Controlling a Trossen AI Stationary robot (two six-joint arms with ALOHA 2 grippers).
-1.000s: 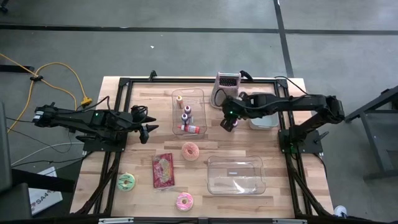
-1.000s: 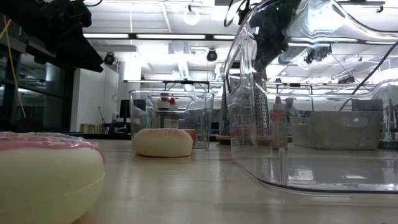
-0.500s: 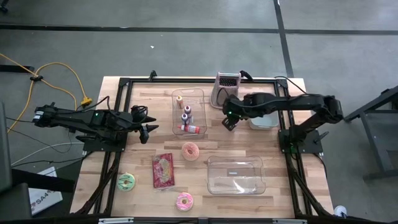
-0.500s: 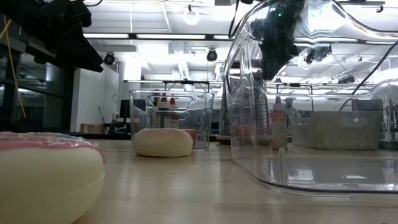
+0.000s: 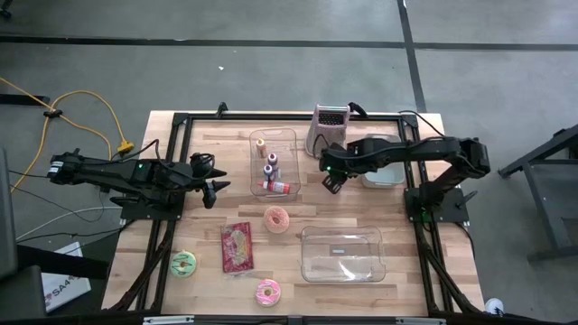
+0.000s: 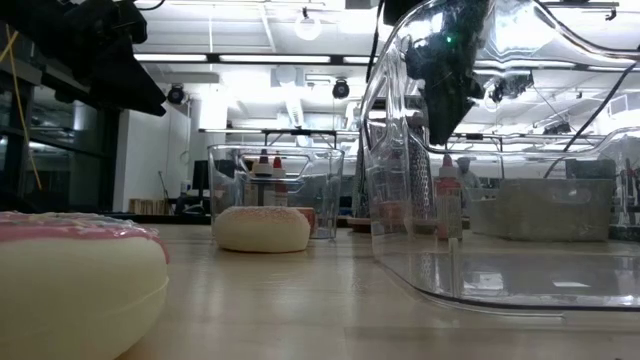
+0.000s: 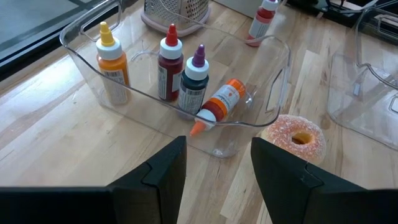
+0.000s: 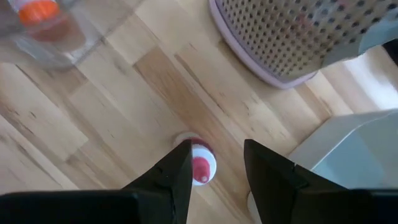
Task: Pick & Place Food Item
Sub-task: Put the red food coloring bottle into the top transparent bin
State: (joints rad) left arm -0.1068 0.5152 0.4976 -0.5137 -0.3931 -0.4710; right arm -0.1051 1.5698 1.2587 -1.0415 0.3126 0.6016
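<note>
The wooden table was seen whole only from above. An empty clear bin lay near its front edge, and a second clear bin, holding sauce bottles, stood further back. A sugared donut lay between them; two more donuts and a pink packet lay toward the left front. The left gripper was held released, above the table's left side, empty. The right gripper, also parted and empty, was poised over a small red-capped bottle beside a perforated grater.
</note>
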